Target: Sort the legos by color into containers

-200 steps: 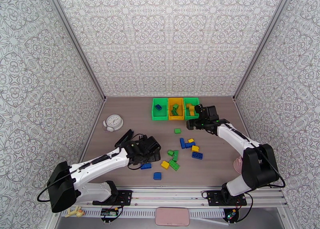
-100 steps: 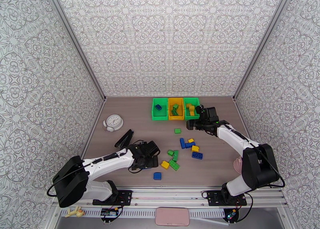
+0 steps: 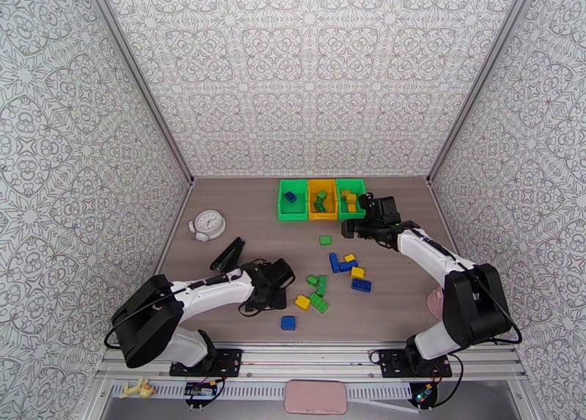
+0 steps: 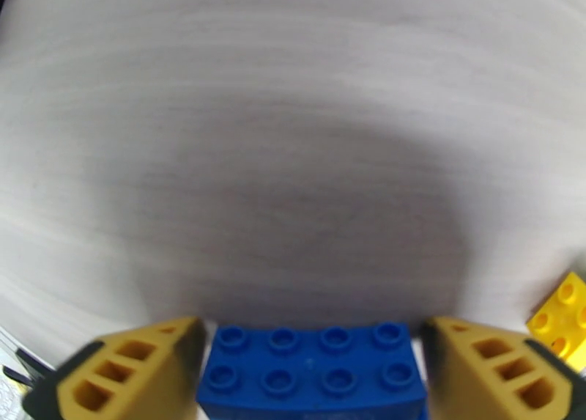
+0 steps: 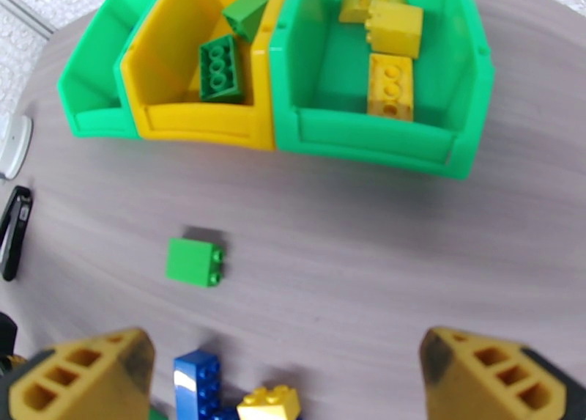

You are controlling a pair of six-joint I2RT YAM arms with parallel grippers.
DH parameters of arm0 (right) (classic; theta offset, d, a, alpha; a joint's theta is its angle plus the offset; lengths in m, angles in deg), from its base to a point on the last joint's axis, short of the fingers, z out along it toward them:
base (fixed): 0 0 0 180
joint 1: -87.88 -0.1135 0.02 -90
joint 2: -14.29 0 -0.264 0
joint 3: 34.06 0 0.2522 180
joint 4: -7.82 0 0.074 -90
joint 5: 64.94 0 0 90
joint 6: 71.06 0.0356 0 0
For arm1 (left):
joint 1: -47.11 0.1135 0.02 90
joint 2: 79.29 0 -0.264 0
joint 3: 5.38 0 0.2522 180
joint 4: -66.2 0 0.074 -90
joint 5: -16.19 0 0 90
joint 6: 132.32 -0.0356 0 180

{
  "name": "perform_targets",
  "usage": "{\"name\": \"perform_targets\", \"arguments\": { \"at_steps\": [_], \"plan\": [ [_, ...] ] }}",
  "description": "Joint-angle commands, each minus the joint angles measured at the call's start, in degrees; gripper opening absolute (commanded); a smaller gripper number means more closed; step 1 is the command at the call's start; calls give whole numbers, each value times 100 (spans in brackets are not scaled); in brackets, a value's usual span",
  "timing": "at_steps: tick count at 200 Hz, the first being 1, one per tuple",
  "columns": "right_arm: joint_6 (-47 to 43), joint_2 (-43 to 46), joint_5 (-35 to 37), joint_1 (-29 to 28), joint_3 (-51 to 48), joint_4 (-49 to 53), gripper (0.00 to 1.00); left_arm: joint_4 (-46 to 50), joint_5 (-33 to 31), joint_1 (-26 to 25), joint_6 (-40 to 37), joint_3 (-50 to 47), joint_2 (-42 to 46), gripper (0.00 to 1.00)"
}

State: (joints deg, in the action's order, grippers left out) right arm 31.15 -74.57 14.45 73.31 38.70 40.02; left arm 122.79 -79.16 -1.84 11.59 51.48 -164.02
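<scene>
Change over the last second: left arm (image 3: 220, 289) has risen off the desk (image 3: 234, 216), well in front of the yellow bin (image 5: 209, 124) and off to its left. Left jaws were wide and have narrowed. They now sit against the two short ends of a blue brick (image 4: 311, 374). Looks like a grip just made. The brick is studs up, lifted off the desk. A yellow brick (image 4: 560, 319) lies just beside it on the right, clear of the jaws.

Right arm (image 3: 425, 249) has backed off slightly from the green bin (image 5: 366, 139) right of the yellow bin. Right jaws are spread fully and hold nothing, hovering over the desk just in front of that green bin.

Bin contents:
- Yellow bin holds green bricks (image 5: 217, 70).
- Green bin to its right holds yellow bricks (image 5: 390, 84).
- Green bin (image 5: 88, 113) to its left holds one blue brick (image 3: 291, 196).

Still loose:
- A single green brick (image 5: 194, 262), near in front of the yellow bin.
- A mixed scatter (image 3: 340, 271) of blue, green and yellow farther in front.
- One more blue piece (image 3: 288, 322), farthest out.

Meaning for the task: a new pick has started, so sorting is partway with many bricks left. Judged next step is to carry this brick to the green bin left of the yellow bin, since blue is already there. Risk is the brick twisting out if the hold on its ends is light.
</scene>
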Motion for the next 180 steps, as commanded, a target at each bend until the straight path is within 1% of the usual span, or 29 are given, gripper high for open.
{"name": "perform_targets", "arguments": {
  "at_steps": [1,19,56,81,97,134,165,180],
  "plan": [
    [71,26,24,-29,50,20,100,42,60,35,10,162,-22,69],
    [67,-8,42,-29,121,54,100,89,4,44,41,211,64,64],
    [36,15,76,-25,228,124,100,209,-215,127,-74,565,228,62],
    [27,185,116,-28,217,181,100,11,-435,290,-430,1047,206,62],
    [18,342,134,-28,145,213,100,-380,-531,442,-799,1405,106,62],
    [44,714,192,-29,-45,336,100,-1068,-597,953,-1435,2428,-545,62],
    [148,894,158,-29,-206,386,100,-1272,-571,1472,-1584,3651,-1499,62],
    [185,957,164,-29,-240,415,100,-1259,-603,1671,-1477,4288,-1974,63]
  ]
}}
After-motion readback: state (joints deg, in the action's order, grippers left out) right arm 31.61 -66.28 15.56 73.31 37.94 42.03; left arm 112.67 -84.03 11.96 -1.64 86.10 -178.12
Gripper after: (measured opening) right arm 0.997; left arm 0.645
